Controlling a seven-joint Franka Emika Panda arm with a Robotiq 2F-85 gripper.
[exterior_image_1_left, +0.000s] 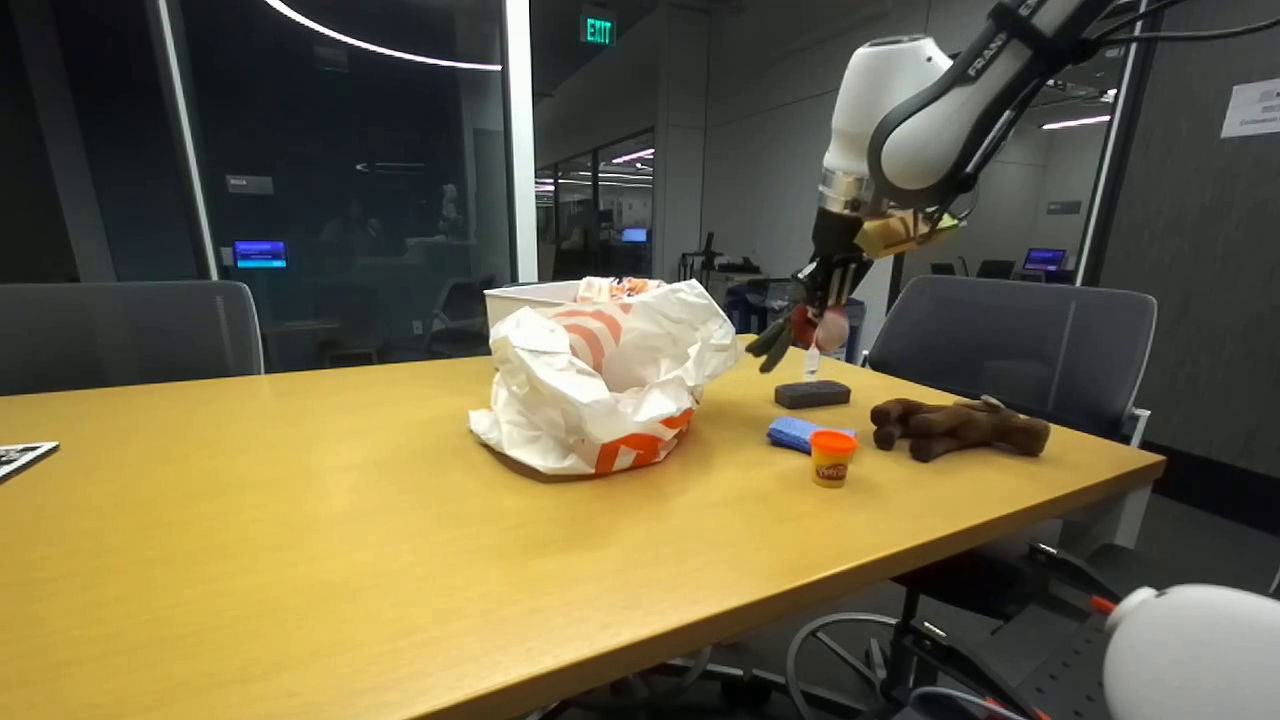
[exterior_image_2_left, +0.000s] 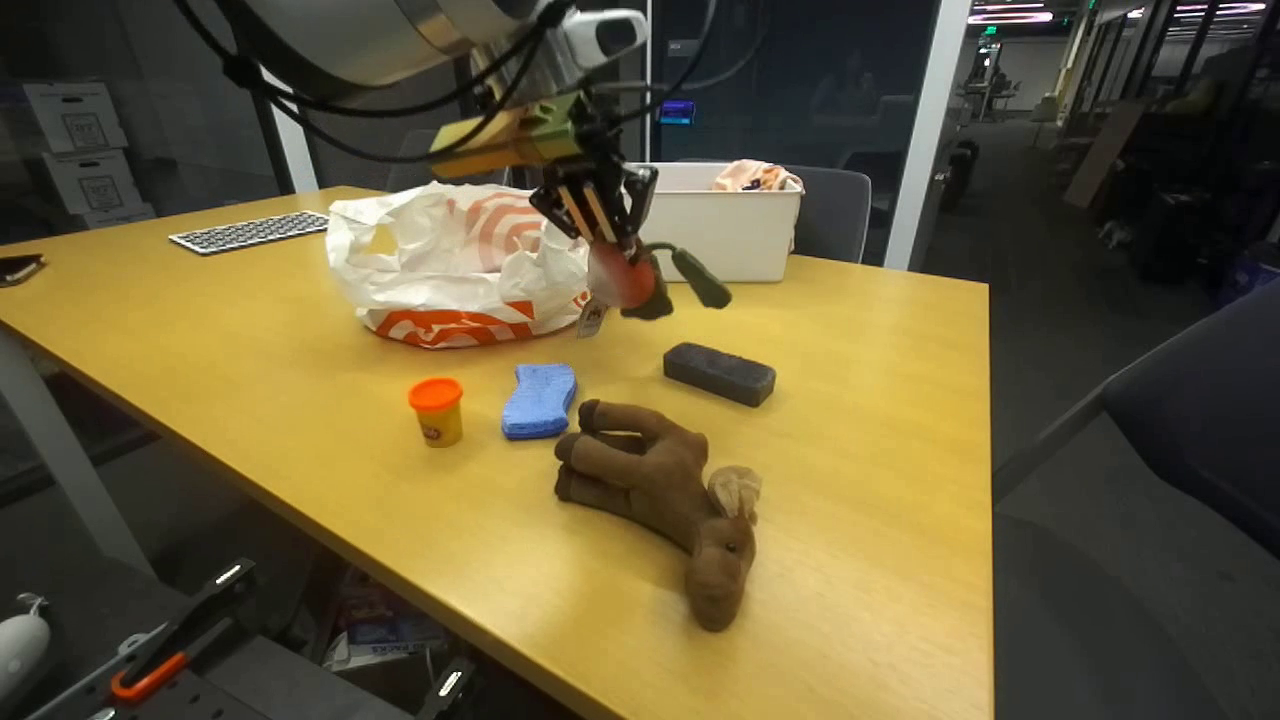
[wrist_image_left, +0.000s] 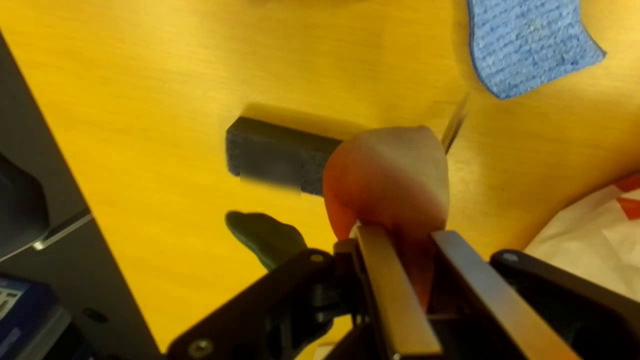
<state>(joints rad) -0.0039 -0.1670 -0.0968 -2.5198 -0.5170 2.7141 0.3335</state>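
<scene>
Claw (wrist_image_left: 406, 234) pinches a red-and-pink soft toy (exterior_image_2_left: 622, 278), its jaws only narrowly apart, above the table (exterior_image_2_left: 880, 540), well in from the right edge in an exterior view. Plush giving way under that narrow pinch could drop it onto the dark eraser (exterior_image_2_left: 718, 374); a sideways swing could snag the toy's dangling green part (exterior_image_2_left: 702, 281) on the white bag (exterior_image_2_left: 400, 290).

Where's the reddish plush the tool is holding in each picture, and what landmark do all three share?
In an exterior view: the reddish plush hangs right of centre.
In an exterior view: the reddish plush hangs just above centre.
In the wrist view: the reddish plush is just right of centre.
Shared landmark: the dark block, below it in both exterior views, partly behind it in the wrist view.
</scene>
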